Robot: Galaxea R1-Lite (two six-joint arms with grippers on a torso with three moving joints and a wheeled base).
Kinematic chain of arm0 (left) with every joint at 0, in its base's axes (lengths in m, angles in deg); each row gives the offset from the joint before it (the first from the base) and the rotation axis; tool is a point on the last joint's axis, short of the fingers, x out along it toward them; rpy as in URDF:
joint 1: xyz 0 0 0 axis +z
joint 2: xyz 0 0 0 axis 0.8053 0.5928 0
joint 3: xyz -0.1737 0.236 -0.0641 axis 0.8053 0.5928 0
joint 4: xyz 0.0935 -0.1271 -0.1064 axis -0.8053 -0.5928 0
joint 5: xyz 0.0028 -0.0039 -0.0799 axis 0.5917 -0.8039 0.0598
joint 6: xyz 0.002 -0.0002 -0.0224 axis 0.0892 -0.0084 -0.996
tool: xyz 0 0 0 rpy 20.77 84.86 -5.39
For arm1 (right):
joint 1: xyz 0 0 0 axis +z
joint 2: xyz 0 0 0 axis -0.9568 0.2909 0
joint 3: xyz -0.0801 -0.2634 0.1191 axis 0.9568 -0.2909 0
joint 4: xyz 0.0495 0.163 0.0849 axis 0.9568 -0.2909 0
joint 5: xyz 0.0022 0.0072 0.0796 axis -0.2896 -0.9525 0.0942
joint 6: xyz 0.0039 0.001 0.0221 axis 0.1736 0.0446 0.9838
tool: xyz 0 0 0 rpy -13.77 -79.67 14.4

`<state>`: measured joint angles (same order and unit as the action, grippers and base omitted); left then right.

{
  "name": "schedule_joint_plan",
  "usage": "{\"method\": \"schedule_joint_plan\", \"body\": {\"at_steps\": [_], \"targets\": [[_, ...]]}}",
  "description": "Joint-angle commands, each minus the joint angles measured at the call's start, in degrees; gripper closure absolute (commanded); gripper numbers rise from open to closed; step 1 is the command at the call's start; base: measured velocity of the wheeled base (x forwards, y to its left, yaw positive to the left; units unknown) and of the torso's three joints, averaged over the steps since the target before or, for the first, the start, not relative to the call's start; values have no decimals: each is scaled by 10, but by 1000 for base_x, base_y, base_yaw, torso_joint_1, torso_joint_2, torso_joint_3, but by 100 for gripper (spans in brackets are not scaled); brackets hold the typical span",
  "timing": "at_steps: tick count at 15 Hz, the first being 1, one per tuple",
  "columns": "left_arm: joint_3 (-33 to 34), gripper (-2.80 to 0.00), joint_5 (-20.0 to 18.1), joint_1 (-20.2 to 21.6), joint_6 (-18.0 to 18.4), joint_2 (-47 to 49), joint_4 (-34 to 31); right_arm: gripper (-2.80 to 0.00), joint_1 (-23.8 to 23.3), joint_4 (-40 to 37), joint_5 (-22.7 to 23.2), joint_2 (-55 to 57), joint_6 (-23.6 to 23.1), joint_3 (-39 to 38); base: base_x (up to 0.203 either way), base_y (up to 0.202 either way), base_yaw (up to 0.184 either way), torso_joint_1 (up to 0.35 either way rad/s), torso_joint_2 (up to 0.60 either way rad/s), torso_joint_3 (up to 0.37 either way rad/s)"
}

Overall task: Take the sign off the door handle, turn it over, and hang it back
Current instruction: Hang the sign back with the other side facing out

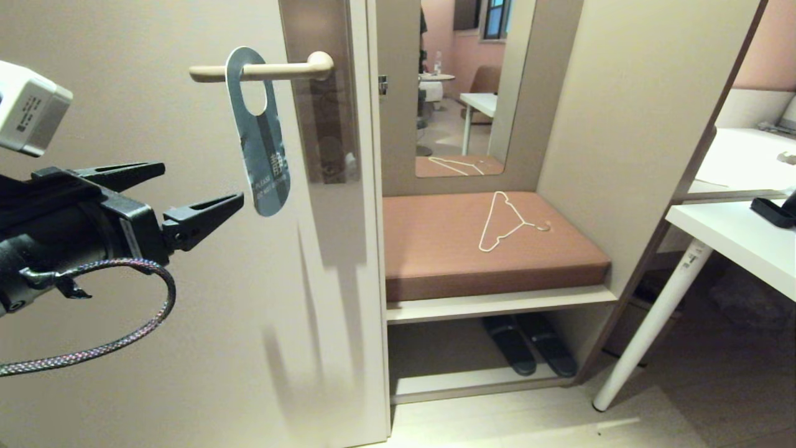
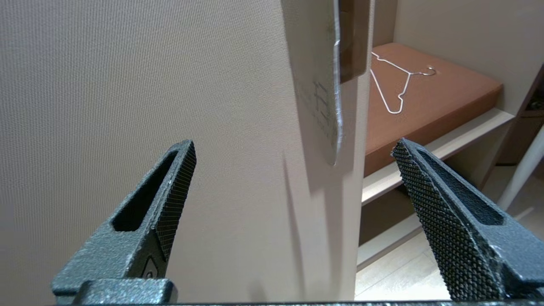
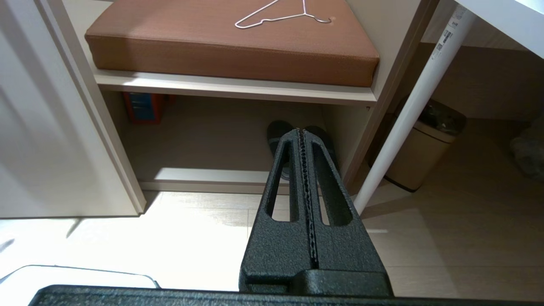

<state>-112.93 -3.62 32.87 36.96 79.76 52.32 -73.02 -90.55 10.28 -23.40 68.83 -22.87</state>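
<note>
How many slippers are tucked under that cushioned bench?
2: a dark pair of slippers side by side on the low shelf under the brown cushion. More could hide deeper in shadow.

One sign (image 1: 258, 134) hangs on one door handle (image 1: 261, 70), and there is one door (image 1: 155, 311) carrying them. Two grippers show, the left gripper (image 1: 198, 186) with two fingers (image 1: 205, 214) spread apart and the right gripper (image 3: 302, 132) with two fingers pressed together. To the right lie one brown cushion (image 1: 448, 249) with one white wire hanger (image 1: 507, 222) on it, two dark slippers (image 1: 528, 342) below, one mirror (image 1: 463, 87) above, and one white worktop (image 1: 734, 233) at the far right
</note>
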Motion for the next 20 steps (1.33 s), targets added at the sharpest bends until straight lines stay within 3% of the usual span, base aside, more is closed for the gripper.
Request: {"method": "schedule_joint_plan", "body": {"at_steps": [1, 4, 5, 15, 20], "targets": [[1, -280, 1, 0, 1, -6, 2, 0, 0, 0, 1, 0, 0, 0, 0, 0, 0, 0, 0, 0], [2, -280, 0, 0, 1, -5, 2, 0, 0, 0, 0, 0, 0, 0, 0, 0, 0, 0, 0, 0], [3, 0, 0, 0, 1, -5, 2, 0, 0, 0, 0, 0, 0, 0, 0, 0, 0, 0, 0, 0], [-30, 0, -10, 27, 2, 64, 5, 0, 0, 0, 0, 0, 0, 0, 0, 0, 0, 0, 0, 0], [-113, 0, -10, 28, 3, 139, 11, 0, 0, 0, 0, 0, 0, 0, 0, 0, 0, 0, 0, 0]]}}
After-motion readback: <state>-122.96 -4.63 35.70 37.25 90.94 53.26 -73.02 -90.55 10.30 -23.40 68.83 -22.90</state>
